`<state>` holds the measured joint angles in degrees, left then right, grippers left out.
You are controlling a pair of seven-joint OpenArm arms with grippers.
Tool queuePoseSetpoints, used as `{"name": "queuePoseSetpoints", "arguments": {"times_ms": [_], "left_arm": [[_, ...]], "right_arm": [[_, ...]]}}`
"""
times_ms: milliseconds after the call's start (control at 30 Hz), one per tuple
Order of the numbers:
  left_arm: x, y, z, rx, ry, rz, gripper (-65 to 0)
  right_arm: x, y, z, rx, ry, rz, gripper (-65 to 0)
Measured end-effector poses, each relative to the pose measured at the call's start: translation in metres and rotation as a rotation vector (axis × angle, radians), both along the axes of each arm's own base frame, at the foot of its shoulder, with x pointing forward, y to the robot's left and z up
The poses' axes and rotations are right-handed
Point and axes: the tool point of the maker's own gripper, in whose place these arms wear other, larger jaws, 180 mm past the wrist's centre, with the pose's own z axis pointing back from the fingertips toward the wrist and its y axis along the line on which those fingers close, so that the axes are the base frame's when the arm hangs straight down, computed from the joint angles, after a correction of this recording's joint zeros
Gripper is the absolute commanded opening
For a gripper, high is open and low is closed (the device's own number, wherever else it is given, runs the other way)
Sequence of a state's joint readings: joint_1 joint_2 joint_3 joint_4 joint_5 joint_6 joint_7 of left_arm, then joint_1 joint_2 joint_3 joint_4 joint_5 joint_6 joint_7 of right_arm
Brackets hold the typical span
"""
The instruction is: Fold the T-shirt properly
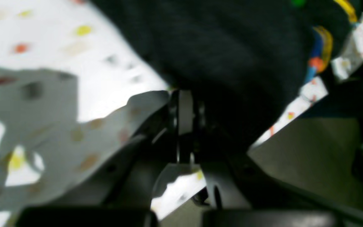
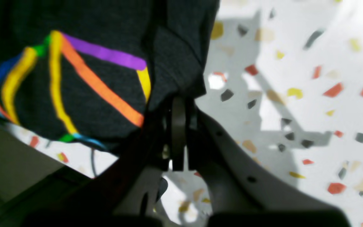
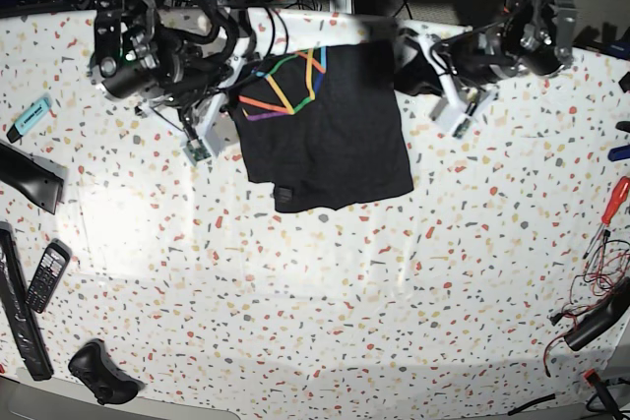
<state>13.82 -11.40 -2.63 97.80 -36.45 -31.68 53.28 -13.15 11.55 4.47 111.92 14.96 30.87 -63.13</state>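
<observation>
The black T-shirt [image 3: 335, 145] lies partly folded at the far middle of the speckled table [image 3: 295, 292], its rainbow line print [image 3: 285, 86] facing up near the far edge. On the left of the base view, my right gripper [image 3: 234, 74] is at the shirt's left far corner. In the right wrist view that gripper [image 2: 178, 104] is shut on the T-shirt [image 2: 83, 63] beside the print. My left gripper [image 3: 402, 51] is at the right far corner. In the left wrist view, blurred, it [image 1: 186, 97] is shut on the T-shirt [image 1: 219, 47].
Along the table's left side lie a teal marker [image 3: 32, 115], a black bar [image 3: 30, 176], a remote [image 3: 46, 275] and a black controller [image 3: 98, 373]. A red screwdriver [image 3: 612, 202] and cables [image 3: 591, 312] sit at the right edge. Cables crowd the far edge.
</observation>
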Motion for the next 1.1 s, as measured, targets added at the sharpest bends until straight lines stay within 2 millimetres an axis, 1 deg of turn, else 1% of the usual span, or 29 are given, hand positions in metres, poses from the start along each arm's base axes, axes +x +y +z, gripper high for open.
{"name": "queuePoseSetpoints", "arguments": {"times_ms": [100, 200, 267, 367, 433, 467, 567, 633, 700, 800, 867, 967, 1100], "left_arm": [[0.005, 0.018, 0.01, 0.037, -0.023, 0.034, -65.0], [0.004, 0.034, 0.021, 0.051, -0.056, 0.084, -65.0], [-0.002, 0.048, 0.026, 0.073, -0.066, 0.122, -65.0], [-0.014, 0.074, 0.032, 0.117, -0.072, 0.19, -65.0], [-0.028, 0.09, 0.031, 0.147, -0.055, 0.231, -65.0], [-0.038, 0.098, 0.028, 0.164, -0.033, 0.249, -65.0], [-0.068, 0.117, 0.018, 0.207, 0.032, 0.272, -65.0], [-0.088, 0.124, 0.015, 0.21, 0.074, 0.285, -65.0], [-0.108, 0.126, 0.014, 0.192, 0.115, 0.282, -65.0], [-0.141, 0.129, 0.009, 0.197, 0.194, 0.275, -65.0], [-0.16, 0.13, 0.005, 0.211, 0.247, 0.266, -65.0], [-0.181, 0.13, -0.004, 0.211, 0.319, 0.258, -65.0], [-0.2, 0.137, -0.028, 0.172, 0.4, 0.313, -65.0]], "right_arm": [[0.001, -0.01, 0.022, 0.007, -0.061, -0.038, -65.0], [-0.008, -0.017, 0.038, 0.043, -0.08, -0.072, -65.0], [-0.016, -0.025, 0.045, 0.051, -0.09, -0.102, -65.0], [-0.035, -0.036, 0.052, 0.065, -0.086, -0.139, -65.0], [-0.05, -0.041, 0.053, 0.074, -0.067, -0.162, -65.0], [-0.059, -0.044, 0.053, 0.08, -0.055, -0.172, -65.0], [-0.088, -0.047, 0.051, 0.115, 0.007, -0.202, -65.0], [-0.108, -0.05, 0.046, 0.13, 0.051, -0.24, -65.0], [-0.127, -0.053, 0.04, 0.14, 0.088, -0.3, -65.0], [-0.158, -0.049, 0.031, 0.147, 0.159, -0.343, -65.0], [-0.175, -0.044, 0.025, 0.152, 0.21, -0.371, -65.0], [-0.192, -0.039, 0.01, 0.17, 0.274, -0.406, -65.0], [-0.216, -0.037, -0.021, 0.217, 0.379, -0.423, -65.0]]}}
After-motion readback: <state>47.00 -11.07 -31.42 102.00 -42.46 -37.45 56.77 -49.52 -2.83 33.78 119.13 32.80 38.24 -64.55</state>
